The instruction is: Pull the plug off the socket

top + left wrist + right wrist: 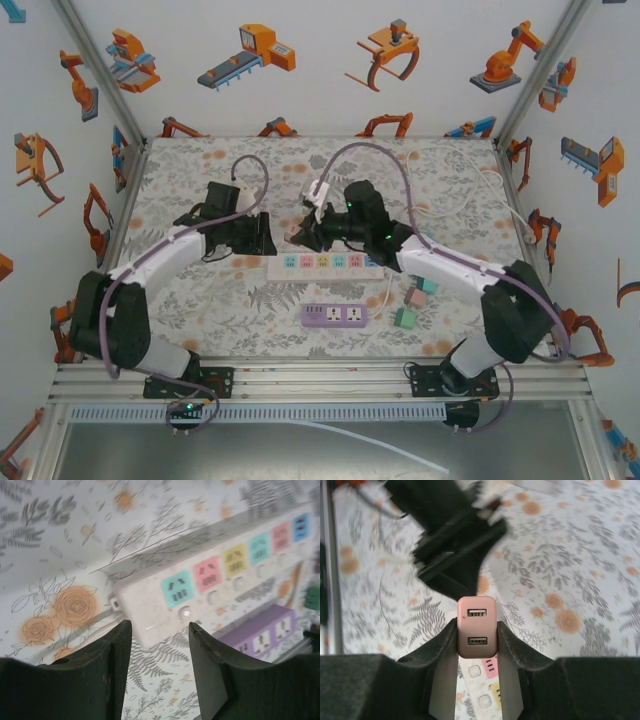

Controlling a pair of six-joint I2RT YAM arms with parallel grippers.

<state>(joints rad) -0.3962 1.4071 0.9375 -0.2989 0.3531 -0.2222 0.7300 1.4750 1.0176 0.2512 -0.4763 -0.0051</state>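
First, at your far left, the left arm rises from its base at the near edge, folds at the elbow and reaches toward 2 o'clock across the flowered tabletop (200,300). Its left gripper (262,235) (159,627) points toward 3 o'clock, and its fingers stand apart with nothing between them. In its wrist view, the left end of the white power strip (330,263) (145,605) lies on the cloth just beyond that gap.

You can see all six coloured sockets along that strip, and every one is bare. At 6 o'clock from it, close by but not touching, lies a shorter purple power strip (335,315) (260,635). At 4 o'clock sits a small cluster of pink and green blocks (415,300). None of them lies between the grippers and the white strip.

The pink plug (476,627) is out of the socket. It sits clamped upright between the fingers of the right gripper (300,238) (476,622), with its two USB ports facing the wrist camera and the strip's pink socket in view below it. This gripper hangs at about 11 o'clock from the strip's middle, with its tip near the left gripper's but apart from it.

To the right, the right arm climbs from its base at the near edge and bends at a high elbow. Its forearm stretches toward 10 o'clock to carry that gripper.
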